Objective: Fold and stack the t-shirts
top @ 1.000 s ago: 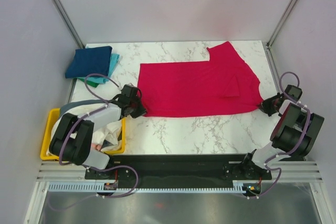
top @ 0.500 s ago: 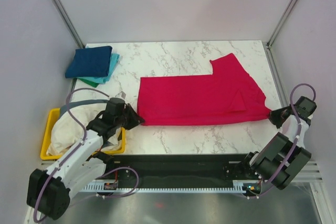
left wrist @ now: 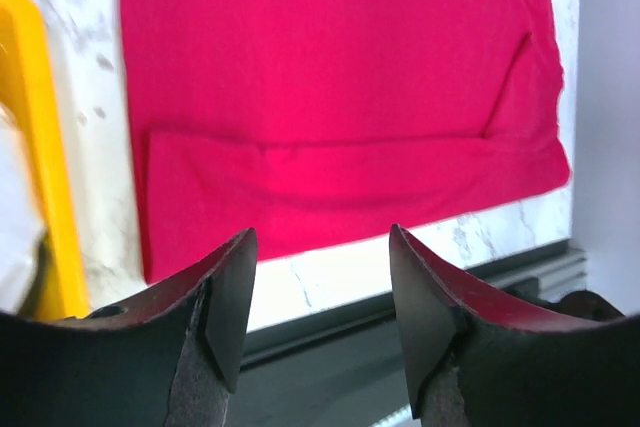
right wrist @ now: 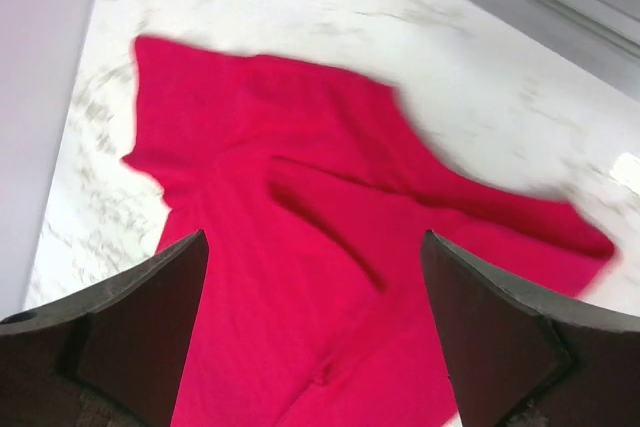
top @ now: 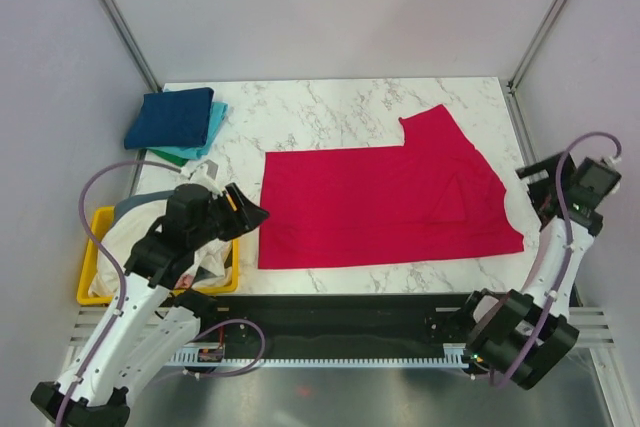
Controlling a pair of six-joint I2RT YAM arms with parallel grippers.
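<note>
1. Yellow plastic tray point(top: 87, 265), rectangular and smooth-rimmed, sits at the near left corner of the table. It holds a loose heap of white and grey-blue cloth point(top: 125, 237), crumpled and soft.
2. Behind the tray, at the far left corner, lies a stack of folded t-shirts point(top: 172, 117). A navy square is on top, with teal and green edges showing under it.
3. The black left gripper point(left wrist: 320, 247) hangs just right of the tray, near the left edge of the red cloth. Its jaws stand apart with nothing between them.
4. A bright red t-shirt point(top: 385, 197) lies spread flat on the white, grey-veined marble tabletop point(top: 330, 107), from the middle to the right side. Its outline is roughly rectangular, with one sleeve jutting out at the far right.
5. The left wrist view shows a doubled band of cloth along one long edge of the shirt, bounded by a straight crease. From above the shirt looks almost smooth.
6. The right wrist view is blurred, but it shows the sleeve end and a slanting fold there.
7. The right gripper point(right wrist: 315, 247) hangs over the table's right edge, beside the shirt. Its dark jaws are spread wide and hold nothing.
</note>
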